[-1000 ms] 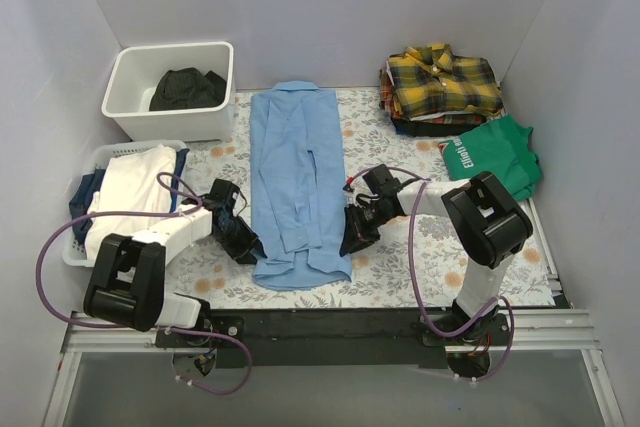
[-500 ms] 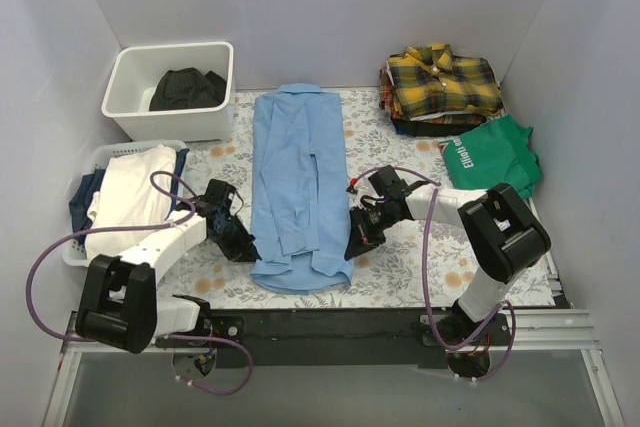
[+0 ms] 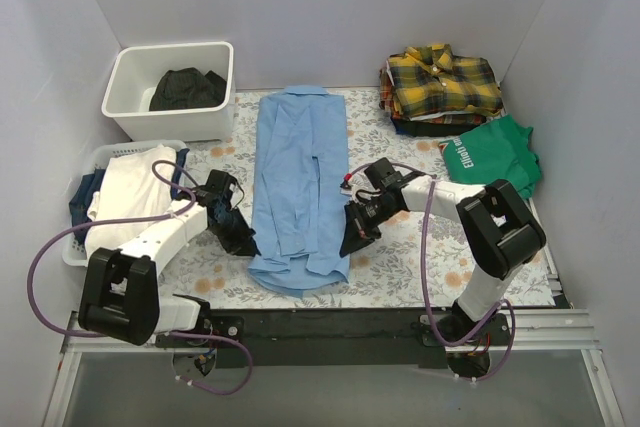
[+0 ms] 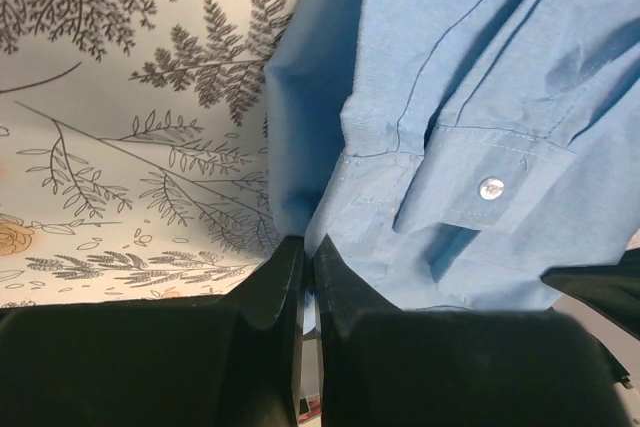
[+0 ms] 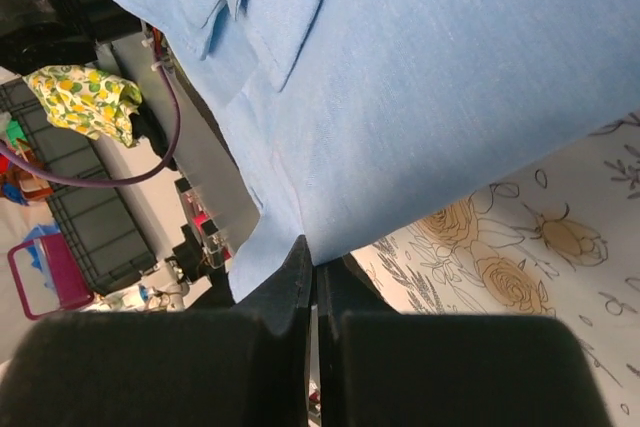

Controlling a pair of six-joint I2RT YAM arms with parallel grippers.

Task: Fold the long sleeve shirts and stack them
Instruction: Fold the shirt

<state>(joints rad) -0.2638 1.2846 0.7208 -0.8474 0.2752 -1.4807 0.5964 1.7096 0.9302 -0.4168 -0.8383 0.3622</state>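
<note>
- The left gripper (image 4: 307, 253) has its fingers pressed together on the left side edge of the light blue shirt (image 4: 470, 77), near the hem; a fold of the cloth sits between the tips.
- Just past that grip, a sleeve cuff (image 4: 480, 182) with one white button lies flat on the shirt front.
- The right gripper (image 5: 313, 265) is likewise clamped on the opposite side edge of the same shirt (image 5: 430, 57), the cloth pinched between the two tips.
- From above, the left gripper (image 3: 244, 243) and right gripper (image 3: 352, 240) flank the near end of the light blue shirt (image 3: 300, 177), which lies lengthwise in the middle of the table (image 3: 400, 267), collar at the far end, sleeves folded in over the front.
- The plaid shirt (image 3: 440, 79) lies folded on top of a pile at the far right corner.
- A green T-shirt (image 3: 495, 154) lies just in front of that pile.
- At the far left a white tub (image 3: 165, 125) holds a black garment (image 3: 186, 87); nearer, a basket (image 3: 110, 150) holds white cloth (image 3: 125, 192).
</note>
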